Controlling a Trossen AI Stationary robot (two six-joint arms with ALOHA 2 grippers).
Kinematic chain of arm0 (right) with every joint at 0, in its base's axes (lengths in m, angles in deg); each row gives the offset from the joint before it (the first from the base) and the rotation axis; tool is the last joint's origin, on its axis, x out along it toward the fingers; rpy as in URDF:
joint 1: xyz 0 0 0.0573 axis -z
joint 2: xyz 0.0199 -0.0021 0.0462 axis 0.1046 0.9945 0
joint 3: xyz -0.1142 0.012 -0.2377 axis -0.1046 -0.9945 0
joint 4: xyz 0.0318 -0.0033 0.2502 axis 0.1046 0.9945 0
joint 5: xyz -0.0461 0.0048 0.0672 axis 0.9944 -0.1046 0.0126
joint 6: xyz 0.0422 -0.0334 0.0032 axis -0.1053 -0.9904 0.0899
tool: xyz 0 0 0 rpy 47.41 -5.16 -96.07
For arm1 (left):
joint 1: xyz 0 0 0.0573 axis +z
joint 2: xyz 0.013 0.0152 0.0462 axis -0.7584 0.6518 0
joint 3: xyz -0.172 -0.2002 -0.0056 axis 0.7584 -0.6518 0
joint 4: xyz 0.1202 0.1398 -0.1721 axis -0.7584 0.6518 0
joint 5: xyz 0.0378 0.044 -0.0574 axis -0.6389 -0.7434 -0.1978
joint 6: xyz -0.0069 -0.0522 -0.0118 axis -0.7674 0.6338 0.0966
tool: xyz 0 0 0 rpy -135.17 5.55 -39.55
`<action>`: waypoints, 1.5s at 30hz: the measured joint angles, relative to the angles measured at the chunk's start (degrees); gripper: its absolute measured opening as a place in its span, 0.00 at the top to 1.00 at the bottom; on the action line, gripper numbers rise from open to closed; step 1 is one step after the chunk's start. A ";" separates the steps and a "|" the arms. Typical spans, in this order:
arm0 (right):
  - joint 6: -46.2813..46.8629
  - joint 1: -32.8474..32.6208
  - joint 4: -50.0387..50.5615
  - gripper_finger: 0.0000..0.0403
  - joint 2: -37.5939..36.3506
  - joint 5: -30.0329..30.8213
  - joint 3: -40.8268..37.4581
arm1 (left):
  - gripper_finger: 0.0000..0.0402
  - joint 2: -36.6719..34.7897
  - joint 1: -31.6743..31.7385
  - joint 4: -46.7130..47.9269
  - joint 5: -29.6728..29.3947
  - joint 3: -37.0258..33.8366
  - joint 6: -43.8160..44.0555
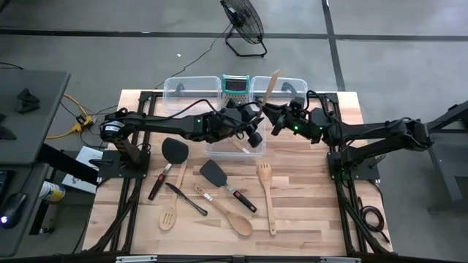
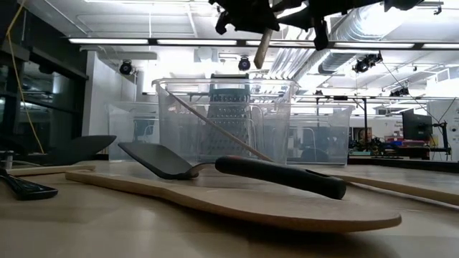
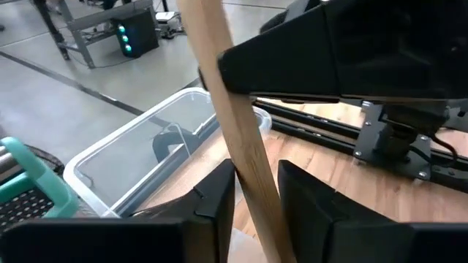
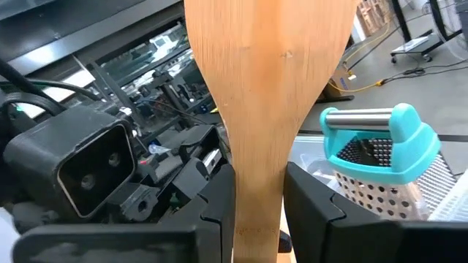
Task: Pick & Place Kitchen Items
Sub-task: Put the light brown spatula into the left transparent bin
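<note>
Right gripper (image 4: pixel 257 212): raised above the clear bins at the far side of the table, fingers closed on a light wooden spatula (image 4: pixel 267 88), gripping its handle just below the flare of the blade. In the overhead view the blade (image 1: pixel 274 80) angles up and away toward the far edge.

Left gripper (image 3: pixel 256 208): also raised, directly facing the right one over the middle bin (image 1: pixel 234 142). Its fingers sit on either side of the same wooden handle (image 3: pixel 234 124), touching or nearly touching it; a firm grip cannot be confirmed. The spatula thus spans between the two grippers, clear of the table.

Count on the table top (image 1: pixel 307 219), near side:
- Black-headed turners: two (image 1: pixel 173 150) (image 1: pixel 214 172).
- Black slender tool: one (image 1: pixel 186 199).
- Wooden fork: one (image 1: pixel 265 183).
- Wooden spoon: one (image 1: pixel 232 216).
- Slotted wooden spoon: one (image 1: pixel 168 218).

Clear bins: three, two along the far edge and one in front. A thin wooden handle (image 2: pixel 215 129) leans inside the front bin. One teal-topped grater (image 1: pixel 235 85) stands between the far bins.
</note>
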 joint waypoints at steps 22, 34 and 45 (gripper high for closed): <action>-3.88 -0.14 9.31 0.79 -6.23 -5.76 0.13 | 0.94 -0.79 -0.13 2.16 1.02 -0.03 3.40; -2.38 -0.07 21.07 0.57 -14.47 -6.48 0.19 | 0.94 -7.16 0.15 3.80 3.20 -0.09 6.64; -0.87 -0.07 27.34 0.55 -18.10 -9.87 0.15 | 0.94 -10.59 4.01 8.19 11.29 0.00 13.17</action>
